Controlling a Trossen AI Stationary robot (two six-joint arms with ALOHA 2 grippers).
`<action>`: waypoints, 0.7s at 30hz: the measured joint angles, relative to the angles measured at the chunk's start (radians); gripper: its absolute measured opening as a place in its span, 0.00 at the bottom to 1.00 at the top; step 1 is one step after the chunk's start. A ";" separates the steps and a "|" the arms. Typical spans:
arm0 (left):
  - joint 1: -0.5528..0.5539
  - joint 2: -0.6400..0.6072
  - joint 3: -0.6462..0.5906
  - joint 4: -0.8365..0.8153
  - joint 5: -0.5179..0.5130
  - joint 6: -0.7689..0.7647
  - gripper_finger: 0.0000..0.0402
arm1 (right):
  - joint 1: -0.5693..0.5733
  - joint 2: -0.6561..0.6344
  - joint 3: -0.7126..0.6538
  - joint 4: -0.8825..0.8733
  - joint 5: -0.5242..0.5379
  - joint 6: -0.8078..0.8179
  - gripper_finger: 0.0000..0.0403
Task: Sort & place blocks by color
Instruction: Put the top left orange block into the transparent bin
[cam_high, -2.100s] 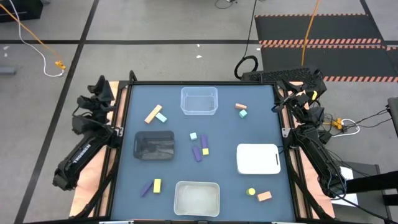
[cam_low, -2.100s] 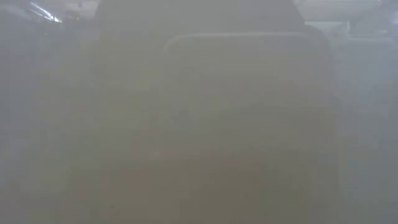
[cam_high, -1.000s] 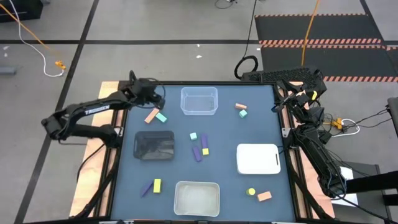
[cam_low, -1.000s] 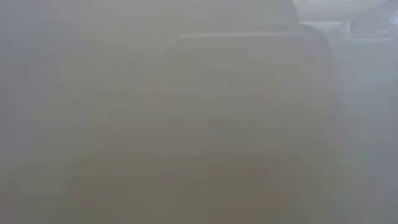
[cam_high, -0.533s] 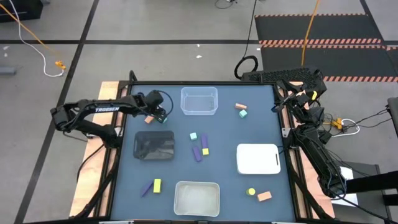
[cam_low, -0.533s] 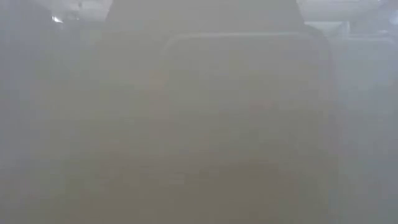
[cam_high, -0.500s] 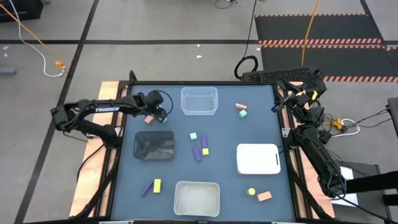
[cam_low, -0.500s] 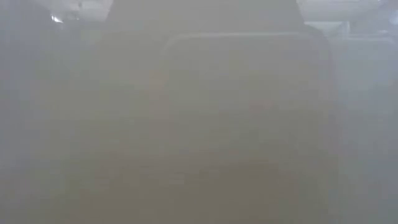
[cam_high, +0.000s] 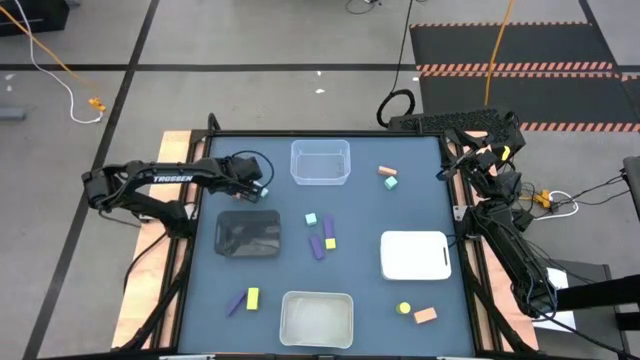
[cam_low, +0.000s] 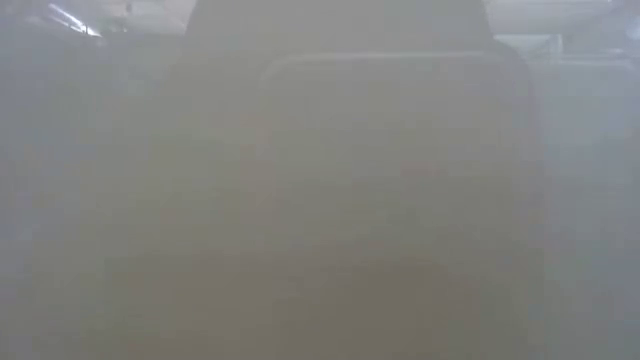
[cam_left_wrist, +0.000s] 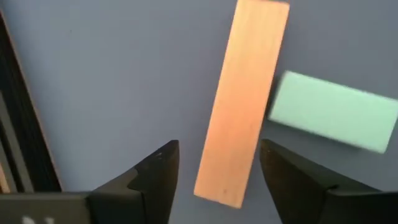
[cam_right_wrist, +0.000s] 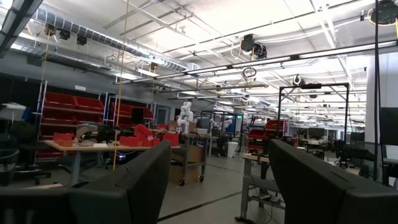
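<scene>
My left gripper (cam_left_wrist: 214, 165) stood wide astride the orange bar (cam_left_wrist: 244, 99) near the worktop's far-left corner, nothing held; risk I judged: closing could nudge the touching teal block (cam_left_wrist: 333, 111); right gripper (cam_right_wrist: 217, 180) parked, spread, empty.

We see the long orange wooden bar (cam_left_wrist: 244, 99) lying between our left gripper's (cam_left_wrist: 217, 165) spread fingers, its far side crowded by a touching pale teal rectangular block (cam_left_wrist: 334, 111), bare blue tabletop (cam_left_wrist: 112, 81) opposite

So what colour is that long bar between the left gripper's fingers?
Orange. The long bar shows best in the left wrist view, beside a teal block.
</scene>
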 joint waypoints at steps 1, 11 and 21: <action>-0.004 0.000 0.000 0.000 -0.001 0.001 0.60 | 0.000 0.000 0.000 0.000 0.000 0.000 0.65; -0.009 -0.003 -0.147 0.250 0.002 0.073 0.80 | 0.000 0.000 0.000 0.000 0.000 0.000 0.65; -0.018 -0.004 -0.194 0.310 0.019 0.005 0.42 | 0.000 0.001 0.000 0.000 0.000 0.000 0.65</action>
